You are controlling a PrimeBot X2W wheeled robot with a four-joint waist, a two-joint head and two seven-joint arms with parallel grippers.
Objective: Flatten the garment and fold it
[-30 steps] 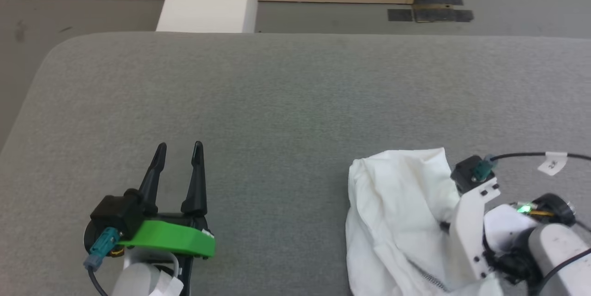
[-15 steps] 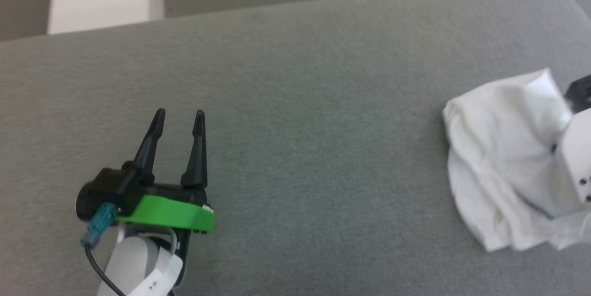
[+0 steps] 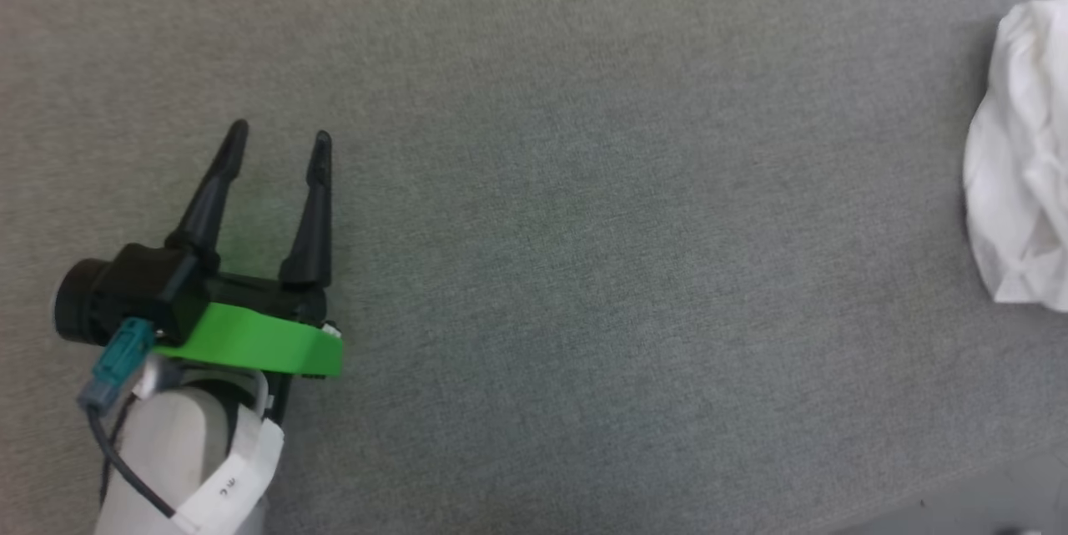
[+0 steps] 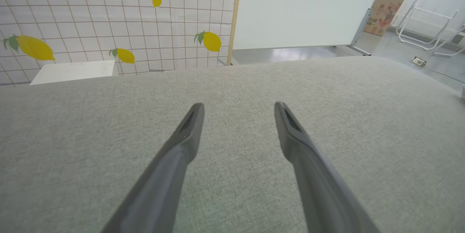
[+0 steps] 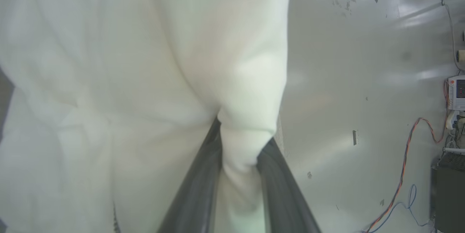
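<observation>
The garment (image 3: 1022, 159) is a crumpled white shirt, cut off by the head view's right edge, on the grey padded table (image 3: 584, 226). In the right wrist view the same white cloth (image 5: 145, 62) hangs in thick folds, and my right gripper (image 5: 241, 145) is shut on a bunched fold of it. My left gripper (image 3: 278, 134) stands open at the left, low over bare table with nothing between its fingers (image 4: 189, 131). It is far from the garment. The seams and patch are hidden.
A white box (image 4: 72, 71) stands past the table's far edge, in front of a lemon-print grid panel (image 4: 109, 22). The table's near edge (image 3: 959, 476) shows at the lower right. Pale floor (image 5: 363, 80) with cables lies beside the hanging cloth.
The head camera has swung down and right, so the picture has shifted. The garment now sits at the right edge and the right arm has left the head view. The left gripper stays open.
</observation>
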